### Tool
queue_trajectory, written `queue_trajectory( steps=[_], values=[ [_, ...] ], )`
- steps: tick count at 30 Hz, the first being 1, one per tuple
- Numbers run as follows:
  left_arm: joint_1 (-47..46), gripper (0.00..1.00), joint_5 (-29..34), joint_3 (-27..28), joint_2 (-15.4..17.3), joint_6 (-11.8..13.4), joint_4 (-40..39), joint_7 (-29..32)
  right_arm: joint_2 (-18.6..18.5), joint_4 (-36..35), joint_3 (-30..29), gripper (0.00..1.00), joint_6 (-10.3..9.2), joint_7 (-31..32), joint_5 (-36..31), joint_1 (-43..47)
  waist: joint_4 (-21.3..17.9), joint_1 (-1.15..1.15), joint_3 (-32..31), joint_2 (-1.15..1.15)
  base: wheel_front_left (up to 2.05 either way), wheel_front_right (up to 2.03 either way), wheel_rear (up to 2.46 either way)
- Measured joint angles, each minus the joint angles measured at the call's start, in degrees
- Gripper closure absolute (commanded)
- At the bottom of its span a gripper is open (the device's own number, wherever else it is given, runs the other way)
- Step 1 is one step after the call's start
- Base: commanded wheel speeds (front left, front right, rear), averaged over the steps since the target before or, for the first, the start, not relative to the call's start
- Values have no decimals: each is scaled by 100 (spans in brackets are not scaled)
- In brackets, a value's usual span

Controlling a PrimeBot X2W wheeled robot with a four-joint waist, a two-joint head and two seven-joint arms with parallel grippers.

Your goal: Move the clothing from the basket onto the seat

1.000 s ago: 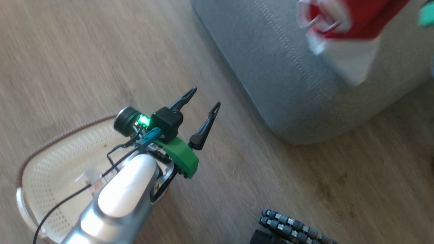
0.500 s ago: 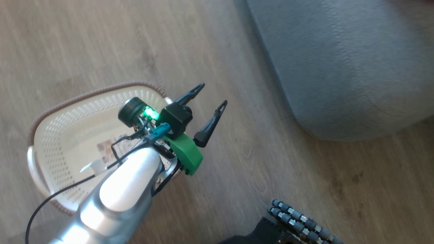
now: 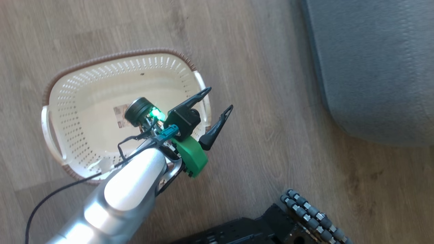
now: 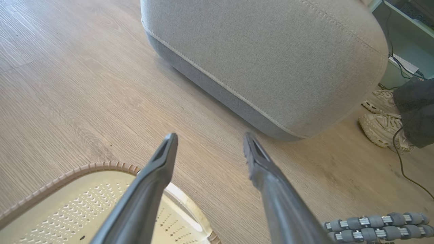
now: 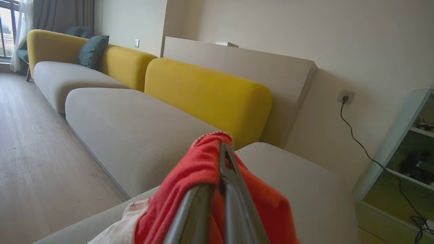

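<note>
Since my right jaws are clamped on the clothing over the seat, I should lower it well inboard before releasing; left jaws apart above the basket rim.

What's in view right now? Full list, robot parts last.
basket: 1, cream, brown rim, on floor
label sticker: 1, basket's bottom
seat: 1, grey, beside basket
clothing: 1 bundle, red and white, over seat
backrests: at least 2, yellow, behind seats
cushion: 1, teal, far sofa
shoes: 2, white, floor by seat
wall socket: 1, white, black cable plugged
floor: 1, pale wood, underneath
robot base: 1, black, grey rollers
left gripper: 1, dark, jaws open, above basket's edge
right gripper: 1, dark, jaws shut on clothing
</note>
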Motion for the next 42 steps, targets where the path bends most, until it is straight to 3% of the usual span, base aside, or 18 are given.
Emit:
queue_trajectory(
  steps=[4,10,11,12,13,16,28,35,42],
  values=[
    [-121,0,0,2,-2,2,19,-24,304,396,21,100,0,14,49,165,125,1,176,0,0,0,0],
    [-180,0,-18,18,-40,4,64,-60,369,788,30,100,0,-124,156,690,251,0,205,0,0,0,0],
    [-181,0,-18,30,-56,5,70,-80,369,845,18,82,0,-127,220,800,267,0,190,0,0,0,0],
    [-180,0,-18,36,-75,5,82,-108,371,887,46,45,0,-148,266,915,278,-1,168,0,0,0,0],
    [-180,0,-19,45,-94,5,93,-109,376,904,100,0,0,-174,307,1020,286,0,145,0,0,0,0],
    [-180,0,-36,63,-121,5,119,-124,411,789,368,0,0,-194,517,1318,291,-1,59,0,0,0,0],
    [-62,0,-76,318,-275,5,93,-126,549,-827,1078,0,0,-219,1779,3063,342,-1,-508,0,0,0,0],
    [443,0,-75,721,-308,16,-25,-126,612,-1790,1791,0,0,-219,2329,3764,468,-1,-988,0,0,0,0],
    [1006,0,-76,1424,-323,131,-182,-126,907,-2428,2228,0,0,-219,2455,4447,693,-1,-1514,0,0,0,0]
  ],
)
